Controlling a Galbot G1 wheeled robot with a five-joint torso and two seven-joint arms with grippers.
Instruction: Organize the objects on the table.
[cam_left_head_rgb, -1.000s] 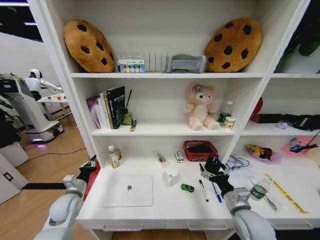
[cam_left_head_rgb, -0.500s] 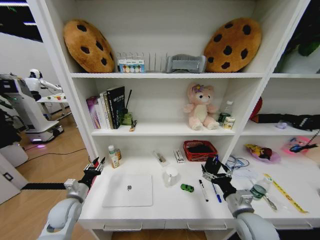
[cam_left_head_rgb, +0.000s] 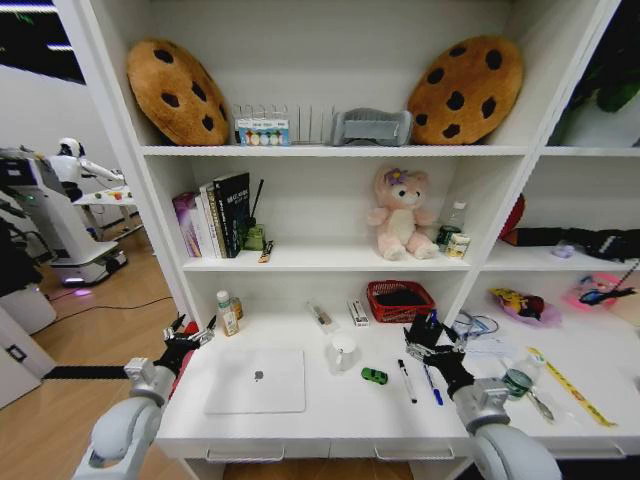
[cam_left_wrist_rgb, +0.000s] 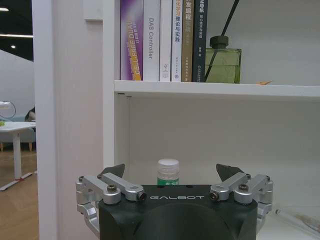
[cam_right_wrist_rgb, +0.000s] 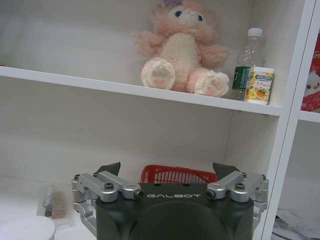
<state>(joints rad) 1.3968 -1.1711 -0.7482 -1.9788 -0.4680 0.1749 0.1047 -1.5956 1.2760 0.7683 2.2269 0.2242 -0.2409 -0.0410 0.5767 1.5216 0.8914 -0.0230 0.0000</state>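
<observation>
Table (cam_left_head_rgb: 330, 405): long white desk under the shelving, its top scattered with small items, drawers along the front edge.
Laptop (cam_left_head_rgb: 256, 381): silver, lid closed, lying flat left of centre, nothing on it.
Left gripper (cam_left_head_rgb: 190, 336): fingers spread wide, holding nothing, hovering at the desk's left end just short of the small bottle.
Right gripper (cam_left_head_rgb: 428, 340): fingers wide as well, empty, poised over the pens with the red basket (cam_left_head_rgb: 401, 300) beyond it.
White cup (cam_left_head_rgb: 343, 352): upright, just right of the laptop.
Small bottle (cam_left_head_rgb: 228, 313): upright near the back left, centred between the left fingers in the left wrist view, not yet touched.
Pens (cam_left_head_rgb: 407, 380): two lie side by side below the right gripper.
Toy car (cam_left_head_rgb: 375, 376): green, between cup and pens.
Doing it well, I'd say: keep the bottle centred, come in level, close around its body rather than the cap, and stay clear of the shelf upright.
</observation>
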